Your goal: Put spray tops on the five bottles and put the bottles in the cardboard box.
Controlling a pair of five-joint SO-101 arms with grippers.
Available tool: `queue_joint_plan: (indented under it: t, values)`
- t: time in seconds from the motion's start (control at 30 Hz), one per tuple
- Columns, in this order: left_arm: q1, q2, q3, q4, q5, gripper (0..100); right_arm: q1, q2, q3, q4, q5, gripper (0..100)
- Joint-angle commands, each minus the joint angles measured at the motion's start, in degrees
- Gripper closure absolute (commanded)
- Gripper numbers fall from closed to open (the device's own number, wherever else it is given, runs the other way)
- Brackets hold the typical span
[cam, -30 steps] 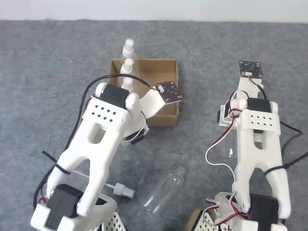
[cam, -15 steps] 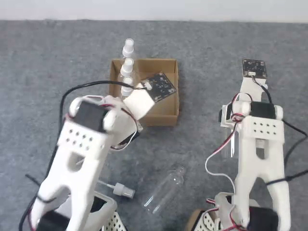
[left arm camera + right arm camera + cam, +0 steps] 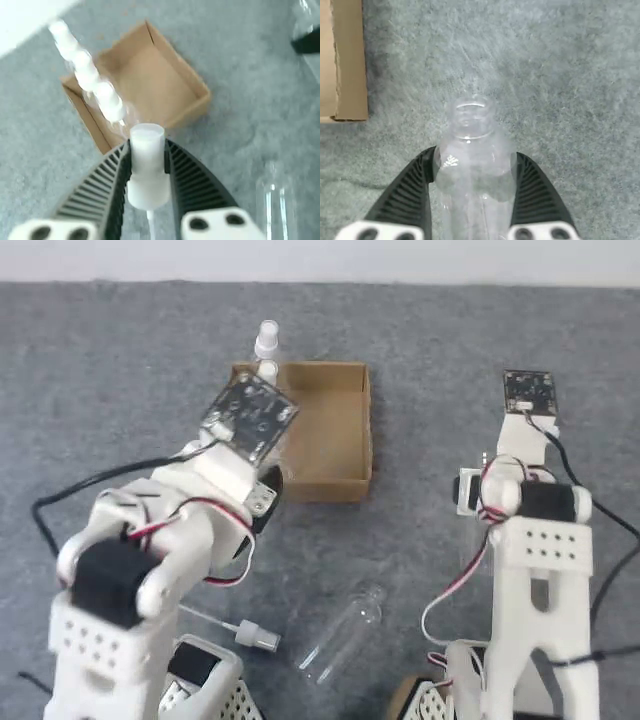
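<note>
Your left hand (image 3: 146,148) is clamped on a white spray top (image 3: 146,172), w/ the ribbed fingers (image 3: 112,175) tight on both sides of it and its thin dip tube running back toward the wrist. The hand hangs over the grey table (image 3: 120,360), near the corner of the cardboard box (image 3: 325,487) where the capped bottles (image 3: 87,75) stand. Those bottles are upright in a row along one side wall inside the box, white tops up. They overlap in the wrist cam, so you can't get an exact count. Your right hand (image 3: 474,156) grips a clear bottle (image 3: 470,125) w/ no top on, jaws closed round its body and the open neck pointing away from the wrist. In the high cam the right arm (image 3: 535,540) is off to the side of the box, apart from it. On the table btwn the two arm bases lies another uncapped bottle (image 3: 343,633), on its side w/ the neck angled toward the box. Just beside it, on the left arm's (image 3: 170,540) side, a loose spray top w/ tube (image 3: 255,637) lies flat, not touching it.
</note>
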State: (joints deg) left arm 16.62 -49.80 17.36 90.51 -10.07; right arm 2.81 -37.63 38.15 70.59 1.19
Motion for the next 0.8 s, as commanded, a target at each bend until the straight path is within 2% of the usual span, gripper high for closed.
queue_joint_plan:
  t: [0.0,0.13,0.53,0.77]
  values:
    - [0.0,-2.99,-2.77,-3.16,2.9,99,-0.66,-7.6,0.09,-0.13,1.14,99.1]
    - [0.35,-4.57,-2.07,-5.36,5.45,99,-0.84,-13.41,1.49,-0.31,1.05,99.1]
    - [0.0,-17.85,9.98,-14.07,7.38,99,-11.38,-21.67,4.22,-0.57,0.88,99.1]
    - [0.0,-22.68,11.82,-16.18,9.93,99,-16.66,-25.54,5.27,-0.66,1.23,99.1]
